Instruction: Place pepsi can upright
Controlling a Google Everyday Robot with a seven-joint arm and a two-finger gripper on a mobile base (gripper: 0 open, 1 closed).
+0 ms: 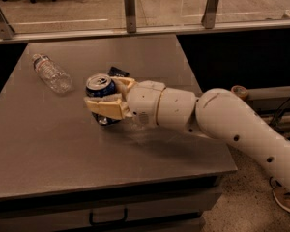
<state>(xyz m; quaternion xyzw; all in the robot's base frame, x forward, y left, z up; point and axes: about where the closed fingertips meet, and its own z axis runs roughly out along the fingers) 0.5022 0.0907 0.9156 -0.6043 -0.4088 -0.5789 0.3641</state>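
Note:
The pepsi can (99, 88) is dark blue with a silver pull-tab top. It stands nearly upright near the middle of the grey table (63, 149), its top facing up. My gripper (108, 96) reaches in from the right on a white arm (217, 120). Its cream fingers (106, 108) are opening around the can, one in front and one behind. The can's base is at or just above the tabletop; contact cannot be told.
A clear plastic water bottle (51, 73) lies on its side at the table's back left. A flat black packet (118, 72) lies just behind the can. A glass railing (130, 8) runs behind the table. A drawer handle (108, 218) is below the front edge.

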